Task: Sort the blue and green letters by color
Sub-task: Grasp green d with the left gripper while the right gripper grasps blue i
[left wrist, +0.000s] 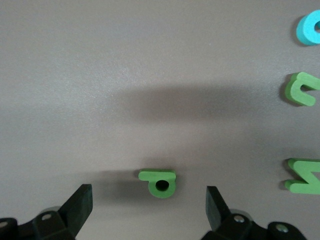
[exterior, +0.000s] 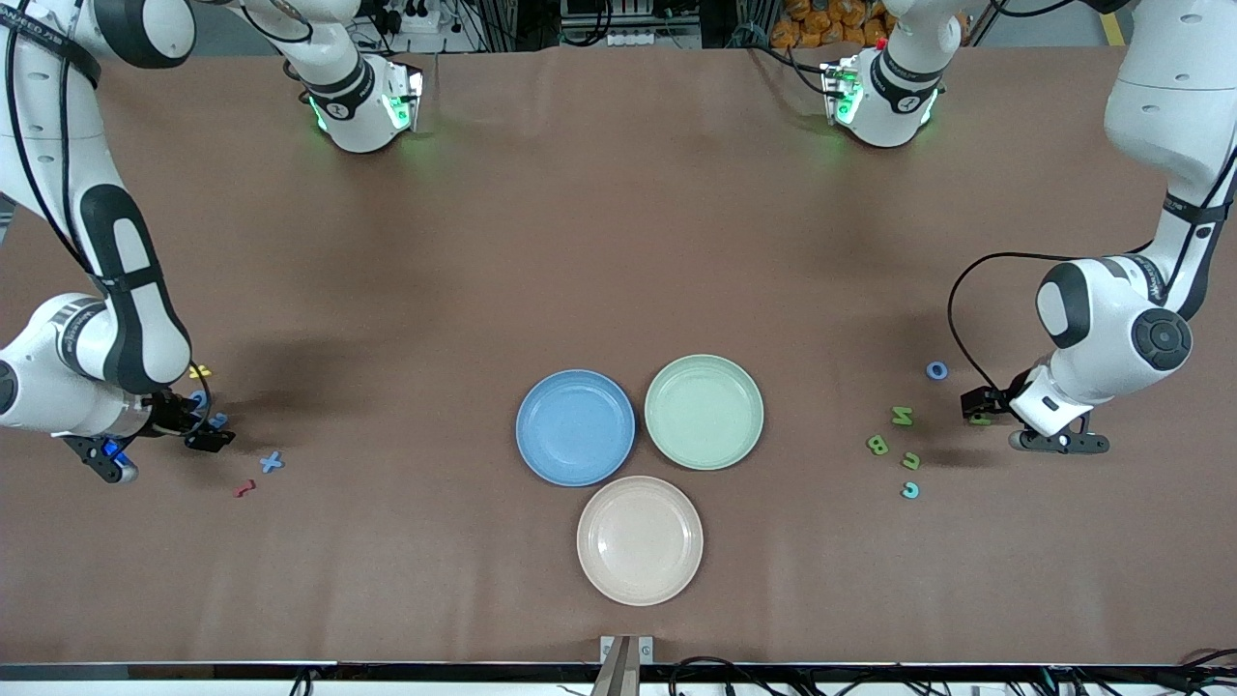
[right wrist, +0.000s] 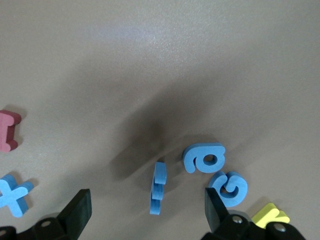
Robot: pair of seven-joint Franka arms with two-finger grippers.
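Left end effector (left wrist: 147,202) spread over flat green P (left wrist: 159,182); right end effector (right wrist: 147,210) spread over blue letters (right wrist: 203,158)

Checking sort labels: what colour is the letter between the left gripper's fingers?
Green; the P-shaped letter shows best in the left wrist view.

A: What is carried by the brown desk (exterior: 618,242)?

B: A blue plate (exterior: 575,427), green plate (exterior: 704,411) and pink plate (exterior: 640,539) are set mid-desk.

A: And the letters?

B: Green letters (exterior: 902,417) and blue letters (exterior: 272,462) are scattered toward either end.
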